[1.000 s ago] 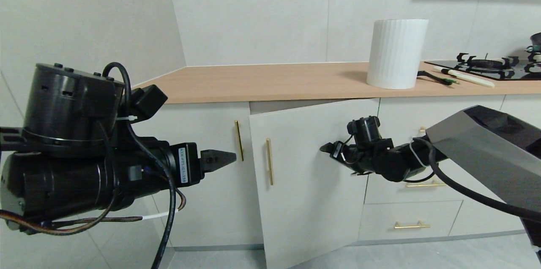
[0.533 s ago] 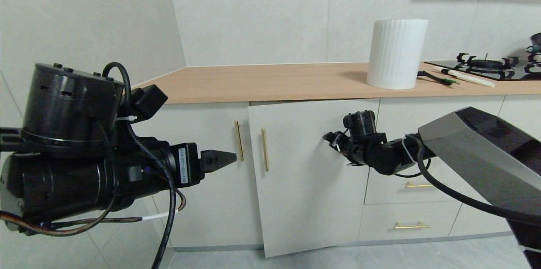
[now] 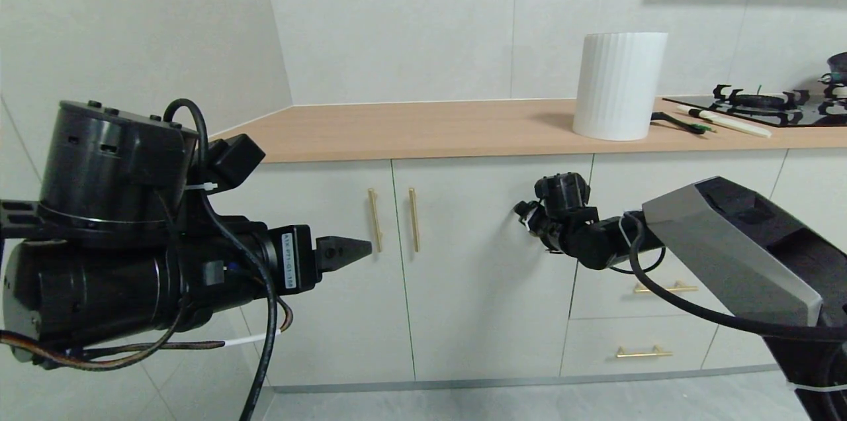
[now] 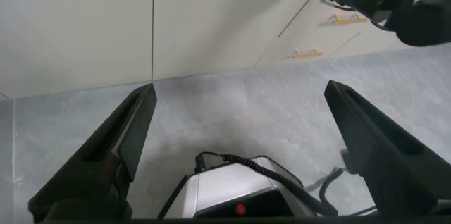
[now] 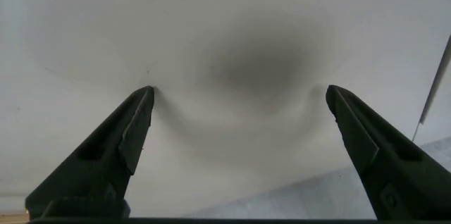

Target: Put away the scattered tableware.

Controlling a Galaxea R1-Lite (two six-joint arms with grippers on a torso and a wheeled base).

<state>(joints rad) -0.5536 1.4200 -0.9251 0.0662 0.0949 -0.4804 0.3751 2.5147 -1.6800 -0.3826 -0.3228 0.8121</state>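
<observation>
The white cabinet door [image 3: 483, 262] with a gold handle [image 3: 412, 219] stands shut below the wooden counter [image 3: 423, 130]. My right gripper [image 3: 523, 210] is open, and its fingertips rest against the door panel [image 5: 239, 27], right of the handle. My left gripper [image 3: 343, 253] is held out on the left, short of the cabinets, open with nothing in it [image 4: 238, 90]. A white ribbed holder [image 3: 620, 85] stands on the counter. Beside it lie a black-handled utensil [image 3: 678, 122] and a cream-coloured utensil [image 3: 728, 122].
A gas hob [image 3: 767, 106] sits at the counter's right end. Drawers with gold handles [image 3: 645, 353] lie right of the door. A second cabinet door [image 3: 331, 262] is on the left, with tiled walls behind and grey floor [image 4: 232, 118] below.
The cabinet door swung from ajar to fully shut, with my right gripper moving forward and up against it. My left arm stayed put.
</observation>
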